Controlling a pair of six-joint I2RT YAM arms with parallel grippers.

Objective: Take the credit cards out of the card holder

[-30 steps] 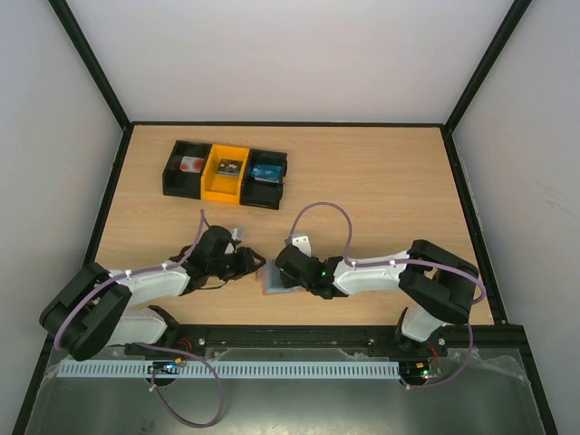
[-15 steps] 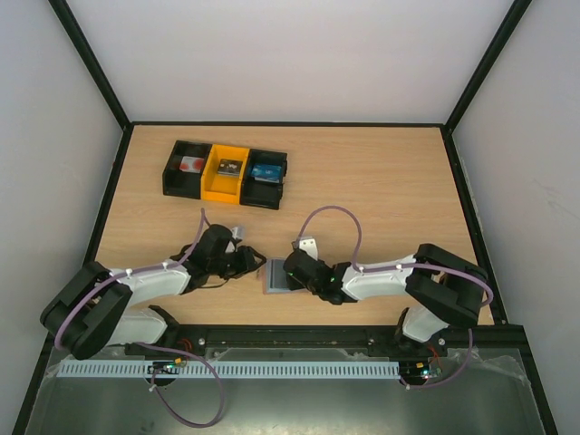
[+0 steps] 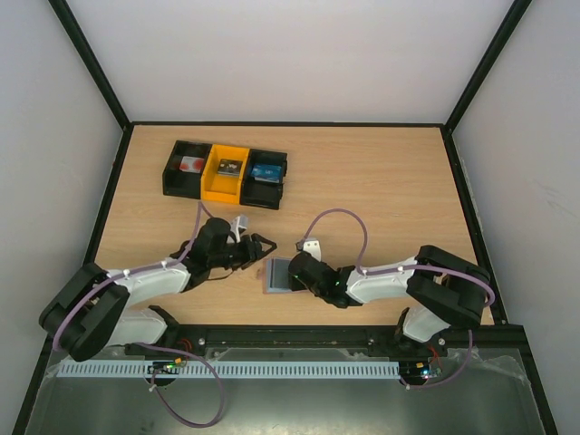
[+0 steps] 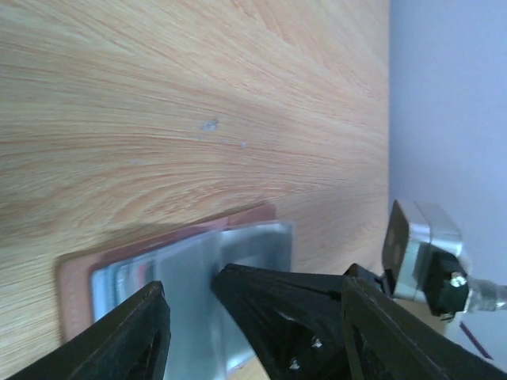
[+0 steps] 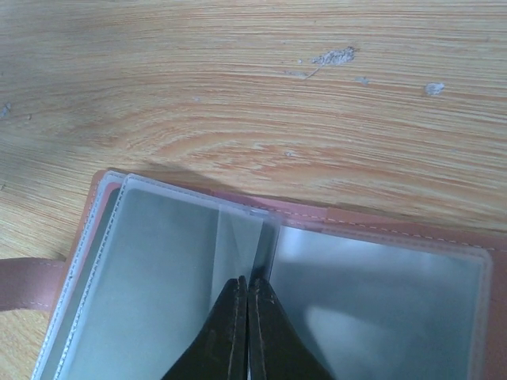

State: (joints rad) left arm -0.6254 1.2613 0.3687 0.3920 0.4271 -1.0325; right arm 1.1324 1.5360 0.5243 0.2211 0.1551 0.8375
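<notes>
The card holder (image 3: pixel 276 275) lies open on the table, blue-grey inside with a mauve-brown rim. It also shows in the right wrist view (image 5: pixel 158 269) and the left wrist view (image 4: pixel 182 261). My right gripper (image 3: pixel 292 275) is shut, and its tips (image 5: pixel 244 283) rest at the holder's middle fold between the two clear pocket panels. My left gripper (image 3: pixel 263 246) is open and empty, hovering just beyond the holder's far left edge, its jaws clear of the right gripper's fingers (image 4: pixel 269 293). No credit card shows clearly; a reddish patch (image 4: pixel 136 273) shows through one pocket.
A row of three bins (image 3: pixel 225 174), black, yellow and black, each with small items inside, stands at the far left of the table. Black frame rails run along the table edges. A brown strap (image 5: pixel 28 281) sticks out from the holder's side.
My right gripper has drawn back to the right, uncovering more of the open holder. My left gripper has moved a little away from the holder's left edge and now stands open.
</notes>
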